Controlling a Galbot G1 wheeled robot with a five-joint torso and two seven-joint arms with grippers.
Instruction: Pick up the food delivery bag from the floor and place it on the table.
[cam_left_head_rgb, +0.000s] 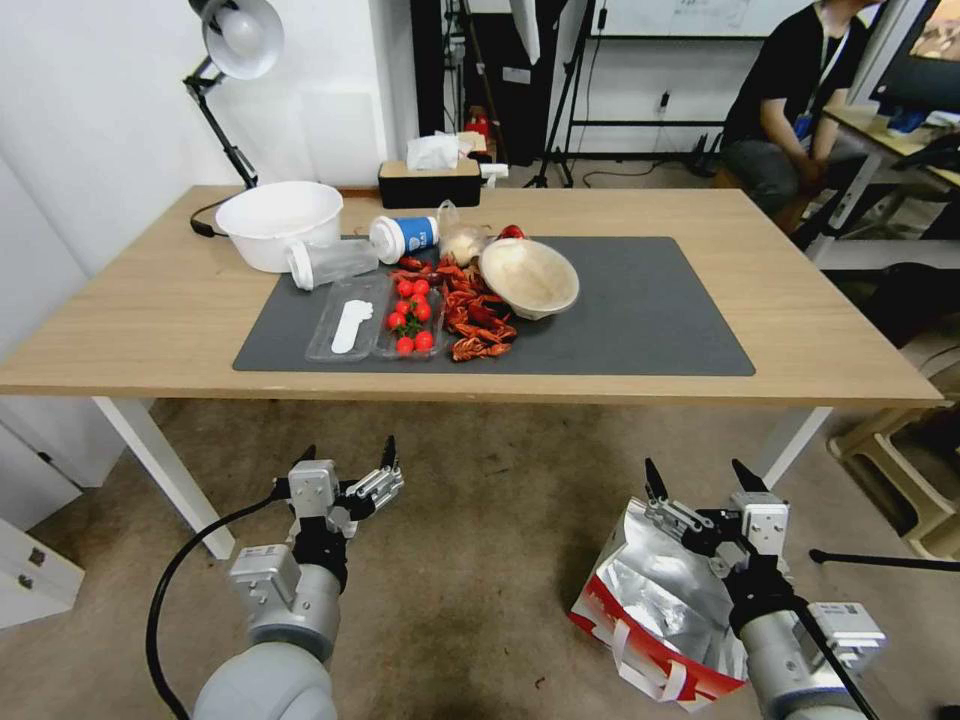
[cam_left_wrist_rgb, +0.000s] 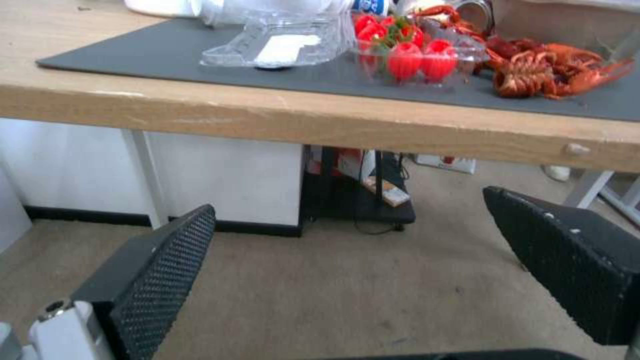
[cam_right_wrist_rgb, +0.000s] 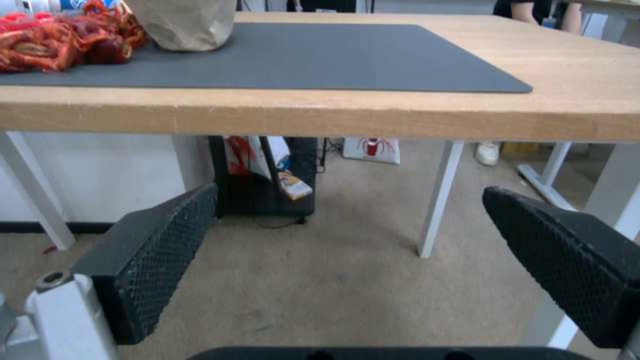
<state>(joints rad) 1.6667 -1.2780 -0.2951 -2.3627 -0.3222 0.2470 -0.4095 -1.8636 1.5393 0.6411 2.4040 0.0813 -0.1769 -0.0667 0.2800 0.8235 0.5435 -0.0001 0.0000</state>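
Note:
The food delivery bag (cam_left_head_rgb: 655, 610), white with red trim and a silver foil lining, stands open on the floor (cam_left_head_rgb: 480, 560) at the lower right of the head view. My right gripper (cam_left_head_rgb: 705, 478) hovers open just above the bag's far rim, touching nothing. My left gripper (cam_left_head_rgb: 347, 458) is open too, held above bare carpet to the left of the bag. Both point toward the table (cam_left_head_rgb: 140, 320), whose front edge runs across the left wrist view (cam_left_wrist_rgb: 333, 125) and the right wrist view (cam_right_wrist_rgb: 373, 117), with open fingers (cam_left_wrist_rgb: 157, 270) (cam_right_wrist_rgb: 160, 250) below it.
The dark mat (cam_left_head_rgb: 640, 310) carries a tray of tomatoes (cam_left_head_rgb: 410, 315), crayfish (cam_left_head_rgb: 475, 315) and a paper bowl (cam_left_head_rgb: 530, 277), with a white bowl (cam_left_head_rgb: 278, 222) and a tissue box (cam_left_head_rgb: 430, 182) by its edges. White table legs (cam_left_head_rgb: 165, 475) (cam_left_head_rgb: 795, 445) stand ahead. A seated person is at the far right.

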